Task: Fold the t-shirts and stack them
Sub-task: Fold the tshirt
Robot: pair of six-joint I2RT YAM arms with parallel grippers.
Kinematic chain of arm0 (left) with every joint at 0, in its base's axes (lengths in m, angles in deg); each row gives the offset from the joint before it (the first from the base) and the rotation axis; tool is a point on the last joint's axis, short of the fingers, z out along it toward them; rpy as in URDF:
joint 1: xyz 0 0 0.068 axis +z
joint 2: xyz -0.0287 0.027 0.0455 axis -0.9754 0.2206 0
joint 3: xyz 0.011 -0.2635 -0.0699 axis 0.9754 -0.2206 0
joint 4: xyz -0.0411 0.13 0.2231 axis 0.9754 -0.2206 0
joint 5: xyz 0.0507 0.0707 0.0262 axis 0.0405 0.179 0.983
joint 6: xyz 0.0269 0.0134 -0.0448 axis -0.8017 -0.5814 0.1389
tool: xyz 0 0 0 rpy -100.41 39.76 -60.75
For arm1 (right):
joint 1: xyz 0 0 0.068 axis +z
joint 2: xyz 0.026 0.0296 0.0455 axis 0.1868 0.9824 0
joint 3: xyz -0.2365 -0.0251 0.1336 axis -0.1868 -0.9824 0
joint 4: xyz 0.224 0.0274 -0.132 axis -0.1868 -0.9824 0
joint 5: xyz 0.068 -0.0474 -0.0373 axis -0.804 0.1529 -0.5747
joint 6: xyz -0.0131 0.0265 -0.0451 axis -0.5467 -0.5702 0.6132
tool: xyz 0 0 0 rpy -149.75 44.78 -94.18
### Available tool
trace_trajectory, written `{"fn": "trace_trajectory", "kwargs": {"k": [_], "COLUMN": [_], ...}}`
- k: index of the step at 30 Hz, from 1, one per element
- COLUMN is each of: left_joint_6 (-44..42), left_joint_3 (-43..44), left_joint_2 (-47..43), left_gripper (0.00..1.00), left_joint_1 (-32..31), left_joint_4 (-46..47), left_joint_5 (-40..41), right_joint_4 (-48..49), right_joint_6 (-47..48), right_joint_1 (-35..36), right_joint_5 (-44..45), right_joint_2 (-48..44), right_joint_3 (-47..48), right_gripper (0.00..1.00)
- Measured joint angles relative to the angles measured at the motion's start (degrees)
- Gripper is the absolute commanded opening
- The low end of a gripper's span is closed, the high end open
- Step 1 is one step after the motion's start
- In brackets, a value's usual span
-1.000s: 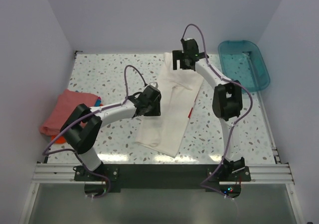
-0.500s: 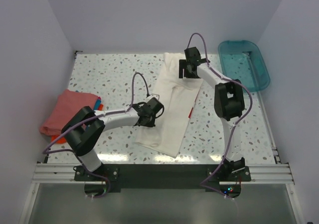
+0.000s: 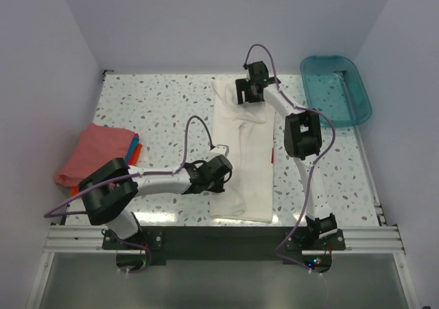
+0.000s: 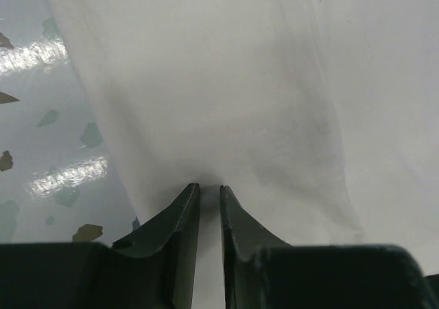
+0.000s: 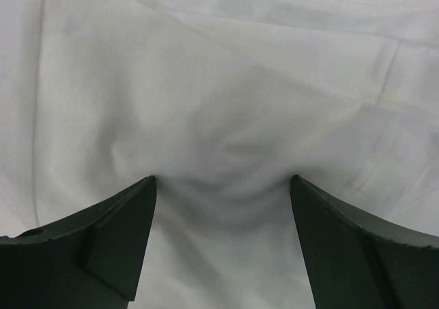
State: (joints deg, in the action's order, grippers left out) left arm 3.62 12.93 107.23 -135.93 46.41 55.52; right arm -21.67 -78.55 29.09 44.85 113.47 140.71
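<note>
A: What does the place look like?

B: Pale lilac walls close in a speckled white terrazzo table [image 3: 158, 103]. A teal translucent plastic tub [image 3: 336, 89] sits at its far right corner.

A: And the large white t-shirt [image 3: 243, 158]?

B: It lies flat in the middle of the table, folded into a long strip that runs from the far edge almost to the near edge.

A: What about the left end effector [image 4: 209, 187]?

B: It is down at the strip's left side, close to the near end. Its fingers are drawn nearly together and pinch the white t-shirt, and the cloth puckers toward the tips.

A: And the right end effector [image 5: 223, 182]?

B: It is at the far end of the strip. Its fingers stand wide apart with the tips pressed onto the cloth, which bunches into soft wrinkles between them. Nothing is clamped there.

A: Are there other shirts?

B: A folded salmon-pink t-shirt [image 3: 96, 154] rests at the left edge of the table, well apart from the white one. A sliver of orange-red cloth [image 3: 137, 144] shows at its right side.
</note>
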Motion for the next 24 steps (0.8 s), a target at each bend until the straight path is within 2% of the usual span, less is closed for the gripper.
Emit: {"fn": "trace_trajectory", "kwargs": {"k": [3, 5, 9, 13, 15, 18, 20, 22, 24], "left_joint_6": [0.9, 1.0, 0.8, 0.9, 1.0, 1.3, 1.4, 1.3, 0.8], "left_joint_3": [0.0, 0.3, 0.2, 0.1, 0.1, -1.3, -3.4, -5.5, -7.1], "left_joint_2": [0.0, -0.3, -3.1, -9.9, -13.5, -17.6, -19.4, -20.3, -20.6], "left_gripper": [0.38, 0.41, 0.45, 0.45, 0.42, 0.39, 0.39, 0.4, 0.43], "left_joint_1": [-0.4, -0.3, 0.8, 3.0, 3.7, 3.8, 3.8, 3.7, 3.2], "left_joint_4": [0.9, 0.6, -4.4, -9.9, -11.9, -13.0, -13.2, -13.8, -14.0], "left_joint_5": [-1.3, -1.7, -2.0, -1.2, -0.8, -1.5, -3.2, -5.2, -7.1], "right_joint_4": [-0.9, -1.8, -2.2, -4.0, -4.9, -4.9, -2.6, -1.1, -1.1], "right_joint_6": [2.2, 3.2, 3.7, 3.4, 2.5, -0.8, -3.4, -5.9, -8.6], "right_joint_1": [0.5, 0.8, 1.4, 1.6, 1.6, 1.6, 1.9, 2.8, 5.0], "right_joint_5": [-0.5, -0.2, 1.4, 4.5, 6.0, 6.5, 6.3, 6.4, 6.4], "right_joint_2": [2.3, 2.6, 1.7, -4.9, -11.6, -27.1, -40.5, -52.7, -63.1], "right_joint_3": [4.3, 5.4, 4.9, 0.3, -3.8, -15.4, -26.9, -38.4, -48.8], "right_gripper": [0.92, 0.99, 0.99, 0.99, 0.97, 0.92, 0.85, 0.72, 0.68]}}
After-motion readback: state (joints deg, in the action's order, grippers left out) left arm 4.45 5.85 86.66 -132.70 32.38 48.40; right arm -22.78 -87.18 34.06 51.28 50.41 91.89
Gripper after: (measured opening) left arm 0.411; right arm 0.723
